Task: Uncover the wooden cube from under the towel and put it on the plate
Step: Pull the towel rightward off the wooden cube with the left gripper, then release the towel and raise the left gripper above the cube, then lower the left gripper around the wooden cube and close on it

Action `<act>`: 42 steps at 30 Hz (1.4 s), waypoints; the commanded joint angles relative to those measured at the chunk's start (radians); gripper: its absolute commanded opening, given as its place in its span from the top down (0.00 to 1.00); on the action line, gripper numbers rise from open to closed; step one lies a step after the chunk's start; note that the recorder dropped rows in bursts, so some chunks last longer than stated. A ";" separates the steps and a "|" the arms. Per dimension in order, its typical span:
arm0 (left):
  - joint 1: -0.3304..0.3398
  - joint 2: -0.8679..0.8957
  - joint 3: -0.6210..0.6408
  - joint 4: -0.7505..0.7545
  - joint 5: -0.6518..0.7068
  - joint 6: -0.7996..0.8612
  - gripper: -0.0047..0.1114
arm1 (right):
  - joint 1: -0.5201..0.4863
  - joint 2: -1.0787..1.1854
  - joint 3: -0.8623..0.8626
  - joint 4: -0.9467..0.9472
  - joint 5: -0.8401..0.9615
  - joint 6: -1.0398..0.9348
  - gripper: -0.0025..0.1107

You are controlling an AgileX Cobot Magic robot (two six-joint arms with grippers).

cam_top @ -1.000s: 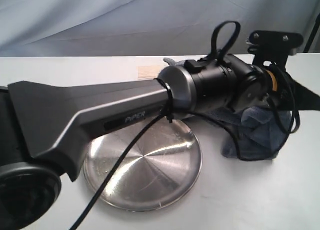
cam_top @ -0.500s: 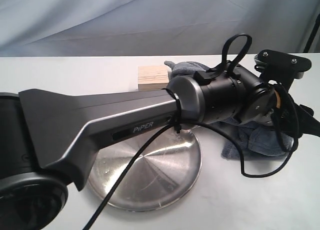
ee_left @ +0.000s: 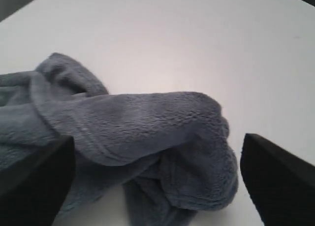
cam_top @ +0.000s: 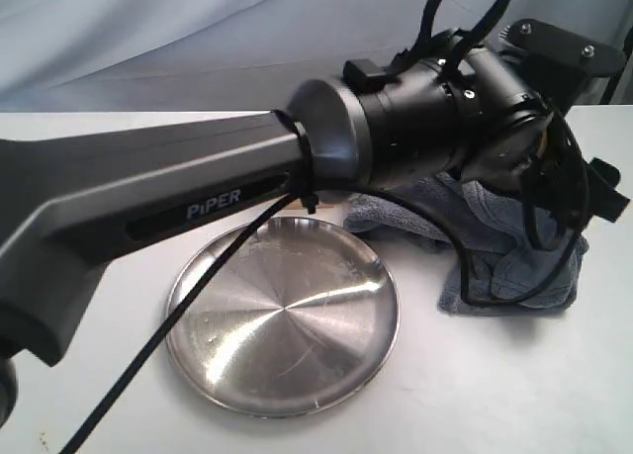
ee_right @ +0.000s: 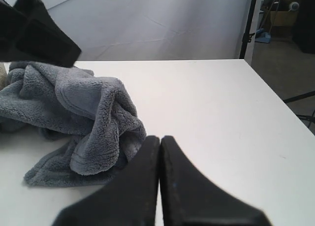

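The blue-grey towel [cam_top: 514, 261] lies crumpled on the white table to the right of the plate [cam_top: 287, 325], which is bare. My left arm [cam_top: 198, 202] reaches across over the plate. Its gripper [ee_left: 157, 147] hangs open above the towel [ee_left: 147, 122], one finger on each side, not touching it. Only a sliver of the wooden cube shows in the exterior view, where the arm covers the place behind the plate. My right gripper [ee_right: 160, 140] is shut with nothing in it, over the table beside the towel [ee_right: 83, 113].
The white table [cam_top: 475, 395] extends in front of and to the right of the towel. A pale cloth backdrop [cam_top: 198, 39] hangs behind the table. A black part of the left arm [ee_right: 34, 34] shows above the towel in the right wrist view.
The left gripper has let go of the towel, which now rests heaped on the table. The left arm has risen and now hides most of the cube seen half a second ago.
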 commanded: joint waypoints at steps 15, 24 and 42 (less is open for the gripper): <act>0.256 -0.031 0.000 0.268 0.296 -0.572 0.22 | 0.000 -0.006 0.003 0.005 0.012 0.004 0.95; 0.333 -0.022 0.000 0.268 0.232 -0.577 0.22 | 0.000 -0.006 0.003 0.005 0.012 0.004 0.95; 0.343 0.159 0.000 0.305 0.167 -0.570 0.15 | 0.000 -0.006 0.003 0.005 0.012 0.004 0.95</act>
